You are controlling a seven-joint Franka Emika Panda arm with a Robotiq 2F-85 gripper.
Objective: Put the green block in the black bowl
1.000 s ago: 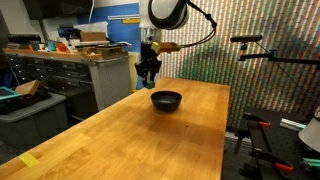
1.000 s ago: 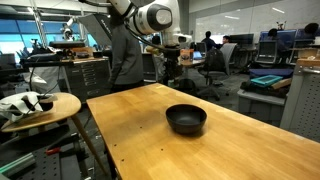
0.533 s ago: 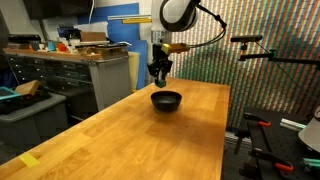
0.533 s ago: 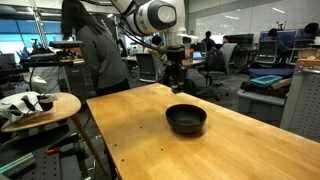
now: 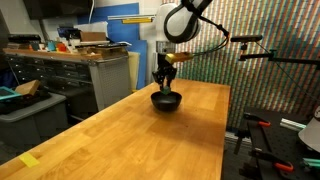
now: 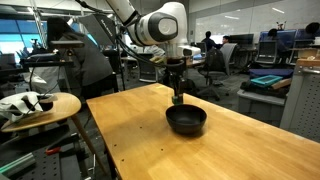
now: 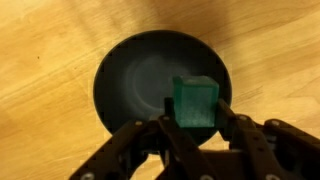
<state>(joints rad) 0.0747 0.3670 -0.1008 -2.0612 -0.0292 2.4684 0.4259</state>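
Green block (image 7: 195,98): clamped between the fingers of your tool (image 7: 196,116) and held above the black bowl (image 7: 135,80), not touching it. In both exterior views the bowl sits on the wooden table (image 5: 130,140), directly beneath the tool.

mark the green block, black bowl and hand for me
green block (image 7: 195,101): wrist view, on the cube's facing side.
black bowl (image 6: 186,127): exterior view, on the near outer wall.
hand (image 6: 178,98): exterior view, midway between the fingertips, above the bowl's far rim.
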